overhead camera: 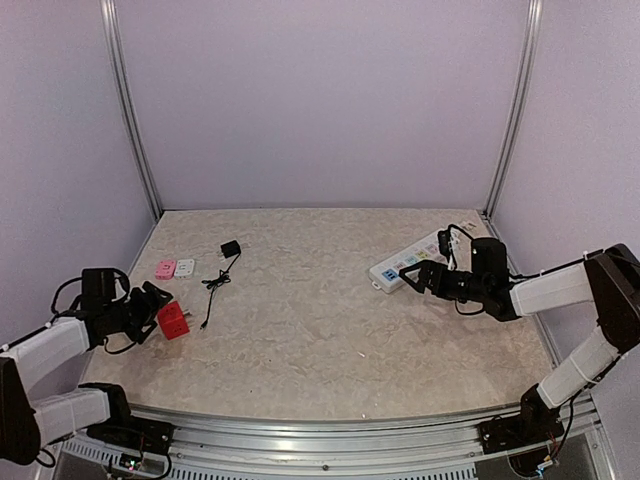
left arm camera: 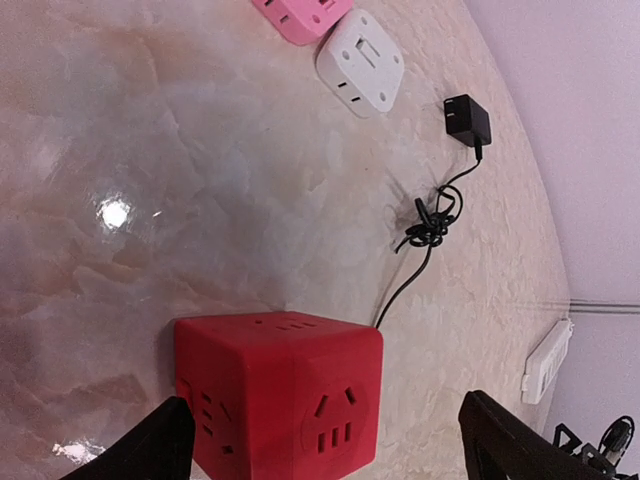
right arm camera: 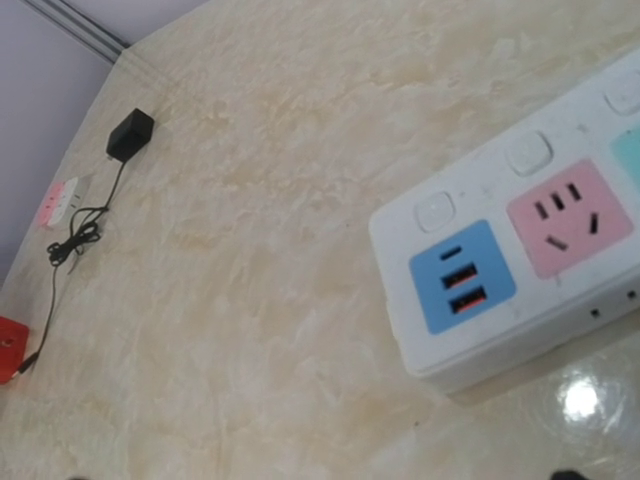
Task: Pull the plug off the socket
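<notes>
Socket (overhead camera: 412,263) sits out at 3 o'clock on the table (overhead camera: 320,330), a long white strip angled toward the back right corner. Up close on the right wrist camera, its near end (right arm camera: 520,250) shows a blue USB face, then a pink outlet face, with white buttons alongside. Nothing is plugged into the faces seen there.

Over at 10 o'clock lies the black plug (overhead camera: 230,248), flat on the table and well apart from the socket. Its thin black cord (overhead camera: 212,282) runs toward 8 o'clock with a knotted bundle partway down. The left wrist camera catches the same plug (left arm camera: 467,119) and the tangle (left arm camera: 430,225).

At 9 o'clock, a pink square piece (overhead camera: 165,268) and a white square piece (overhead camera: 185,267) lie side by side near the left edge.

The left gripper (overhead camera: 163,312) is down at 8 o'clock with its jaws spread wide around a red cube (left arm camera: 275,400). One of its fingers (left arm camera: 150,445) is right by the cube, the other stands clear, so it's released.

The right gripper (overhead camera: 412,277) hovers just beside the near end of the socket. It's spread wide.
</notes>
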